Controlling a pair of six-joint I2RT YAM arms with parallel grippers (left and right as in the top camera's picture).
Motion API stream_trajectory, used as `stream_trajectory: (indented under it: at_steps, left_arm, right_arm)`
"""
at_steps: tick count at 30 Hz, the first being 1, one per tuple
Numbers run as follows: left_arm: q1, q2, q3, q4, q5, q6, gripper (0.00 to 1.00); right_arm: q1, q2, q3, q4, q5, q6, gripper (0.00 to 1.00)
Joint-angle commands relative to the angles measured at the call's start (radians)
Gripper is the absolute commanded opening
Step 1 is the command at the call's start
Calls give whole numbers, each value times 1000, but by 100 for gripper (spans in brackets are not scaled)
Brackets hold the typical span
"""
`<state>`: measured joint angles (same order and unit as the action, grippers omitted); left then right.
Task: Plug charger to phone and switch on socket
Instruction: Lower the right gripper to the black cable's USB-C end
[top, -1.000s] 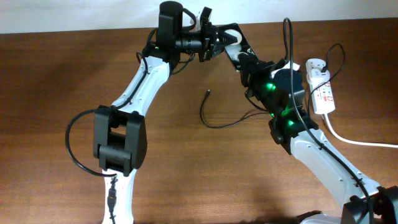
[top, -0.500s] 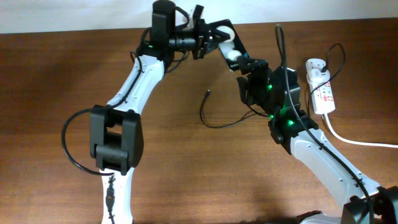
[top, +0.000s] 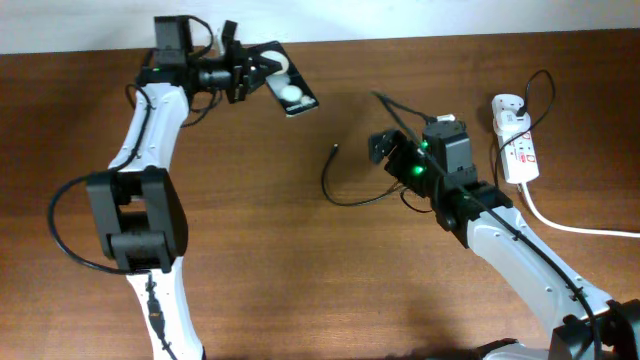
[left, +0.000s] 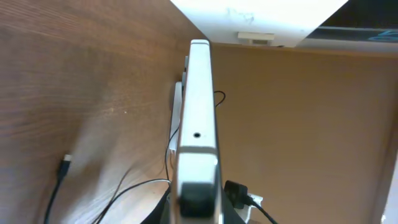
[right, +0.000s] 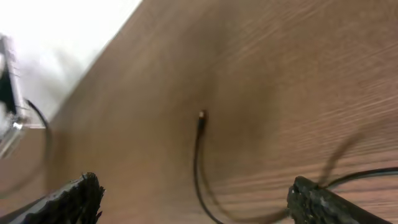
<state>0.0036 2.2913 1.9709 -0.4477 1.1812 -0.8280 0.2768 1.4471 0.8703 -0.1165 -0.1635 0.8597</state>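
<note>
The phone (top: 292, 92) is pinched edge-on in the left gripper (top: 258, 78), presumably to present its port. The right gripper (top: 388, 140) is spread, with the charger (top: 335, 150) tip lying just ahead of it and the socket (top: 517, 140) well behind.

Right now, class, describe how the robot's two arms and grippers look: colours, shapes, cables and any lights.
Both arms share one build. The left arm and right arm have smooth white links joined by chunky black joint housings. Thin black cables loop outside the joints. Green lights glow on the right arm's black housing. The left gripper and right gripper are black.
</note>
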Motion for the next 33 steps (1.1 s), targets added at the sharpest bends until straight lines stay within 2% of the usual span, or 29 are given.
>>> stream_trajectory:
  at_steps: [1, 5, 10, 15, 17, 19, 25, 33]
  left_arm:
    - [57, -2, 8, -15, 124, 42, 0]
    - [105, -2, 8, -14, 140, 42, 0]
    - [159, -2, 8, -14, 109, 41, 0]
    - [182, -2, 8, -14, 106, 42, 0]
    - [183, -2, 8, -14, 106, 42, 0]
    - [192, -2, 8, -15, 107, 42, 0]
    - [211, -2, 8, -18, 114, 42, 0]
    - [211, -2, 8, -24, 140, 64, 0]
  right_arm:
    - [4, -1, 9, -39, -10, -162, 99]
    - [5, -1, 96, -166, -19, -235, 98]
    - [5, 59, 206, -253, -20, -254, 82]
    - [69, 351, 532, -450, -26, -258, 68]
    - [122, 500, 682, -484, -25, -261, 53]
    - [172, 637, 820, -526, -23, -258, 45]
    - [215, 750, 863, -539, 71, -166, 41]
    - [214, 859, 863, -519, 105, -159, 41]
